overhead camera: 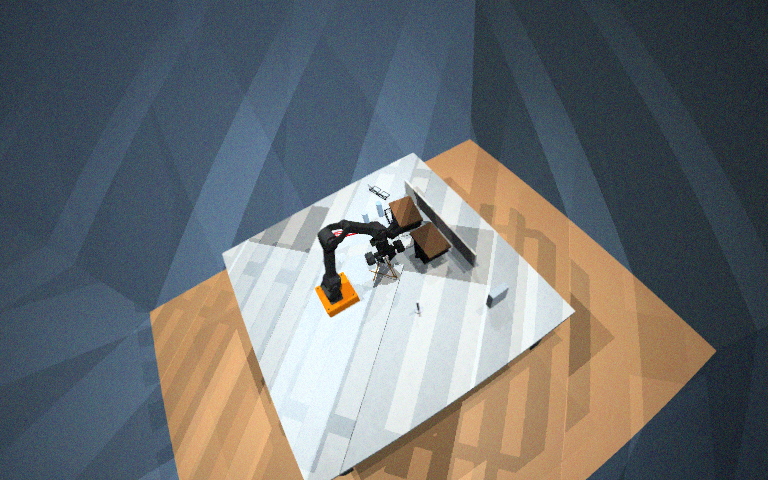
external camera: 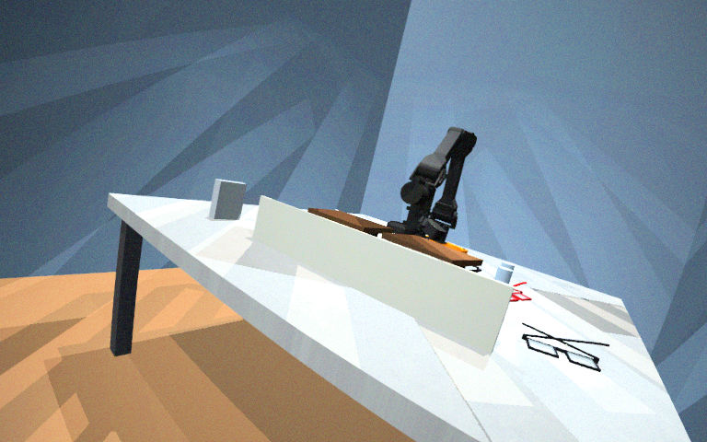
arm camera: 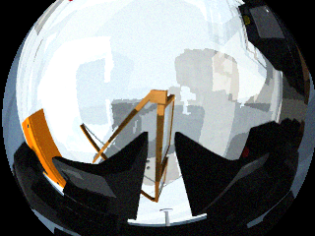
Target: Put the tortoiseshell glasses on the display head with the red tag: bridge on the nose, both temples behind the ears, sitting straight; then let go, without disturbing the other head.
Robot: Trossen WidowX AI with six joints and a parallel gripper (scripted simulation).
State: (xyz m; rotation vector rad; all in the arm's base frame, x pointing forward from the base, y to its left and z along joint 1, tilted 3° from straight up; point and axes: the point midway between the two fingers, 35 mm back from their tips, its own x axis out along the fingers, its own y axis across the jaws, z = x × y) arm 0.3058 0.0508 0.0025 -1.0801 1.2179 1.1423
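The tortoiseshell glasses point(arm camera: 158, 95) stand on the white table near the orange arm base, temples spread and crossing. My gripper point(overhead camera: 386, 257) point(arm camera: 161, 136) points down over them, open part way; the glasses' front shows in the gap between the fingertips in the wrist view, not clamped. The dark display head point(overhead camera: 424, 253) point(arm camera: 268, 140) under a brown board bears a small red tag point(arm camera: 246, 151), seen at the right of the wrist view. The other dark head point(arm camera: 271, 31) has a yellow mark. The arm and boards hide much of the heads; the exterior view hides the tortoiseshell glasses.
Brown boards point(overhead camera: 406, 211) point(overhead camera: 431, 241) cover the heads. A pale upright panel point(external camera: 380, 276) stands behind them. Black glasses point(overhead camera: 378, 191) point(external camera: 584, 359), red glasses point(overhead camera: 344, 233), a light-blue cylinder point(overhead camera: 379, 208), a small stand point(overhead camera: 417, 308) and a grey box point(overhead camera: 497, 296) point(external camera: 229, 200) are around.
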